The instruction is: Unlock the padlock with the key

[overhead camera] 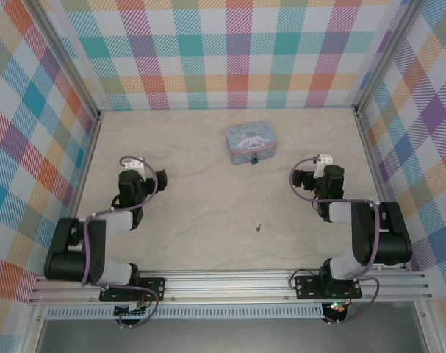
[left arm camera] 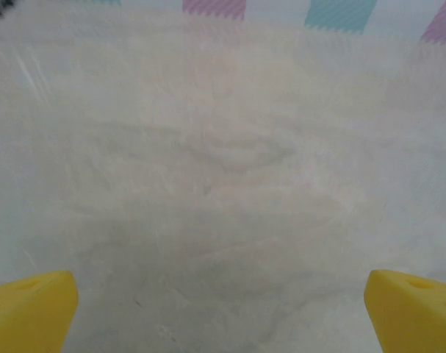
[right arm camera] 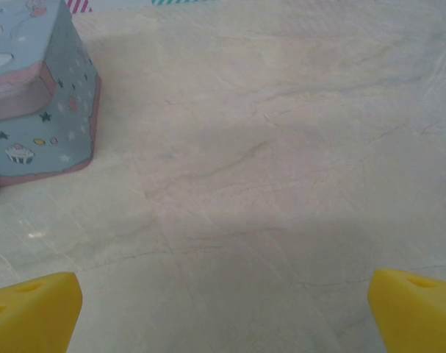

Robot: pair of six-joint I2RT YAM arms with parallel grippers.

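While both arms sit folded over the pale marbled counter (overhead camera: pixel 208 235), the job looks not yet begun. The left pincer (left arm camera: pixel 221 312) and the right pincer (right arm camera: pixel 224 312) both gape wide and hold nothing, one well to the left of the pale blue tin (overhead camera: pixel 250 143), the other off its right side. The padlock (overhead camera: pixel 255 159) hangs dark at the tin's near face, seemingly not yet opened. The key (overhead camera: pixel 259 227) — a mere speck — lies on the counter well in front of the tin, untouched. Picking it up, inserting it and turning it all remain.
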